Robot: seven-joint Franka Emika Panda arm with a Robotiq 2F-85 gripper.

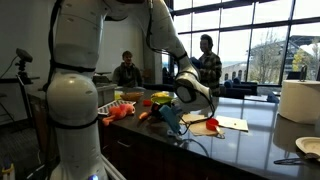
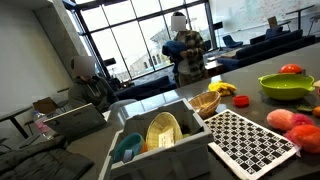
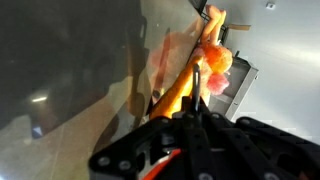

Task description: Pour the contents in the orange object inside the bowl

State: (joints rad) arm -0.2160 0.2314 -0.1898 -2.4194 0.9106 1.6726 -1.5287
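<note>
My gripper (image 3: 197, 100) fills the lower wrist view with its dark fingers close together, near a long orange object (image 3: 178, 92) that slants away from the fingertips over the dark glossy counter. Pink and orange toy foods (image 3: 214, 60) lie just past it. In an exterior view the gripper (image 1: 178, 110) hangs low over the dark counter among small toys. The lime-green bowl (image 2: 285, 87) stands on the counter at the right of an exterior view, with a red toy (image 2: 292, 69) behind it. The gripper does not show in that view.
A grey bin (image 2: 160, 140), a black-and-white checkered mat (image 2: 250, 140), a woven basket (image 2: 205, 102) and a yellow banana (image 2: 222, 89) crowd the counter. A sheet of paper (image 1: 232, 124), a white roll (image 1: 298, 100) and a white plate (image 1: 308, 147) lie nearby. One person stands and another sits behind.
</note>
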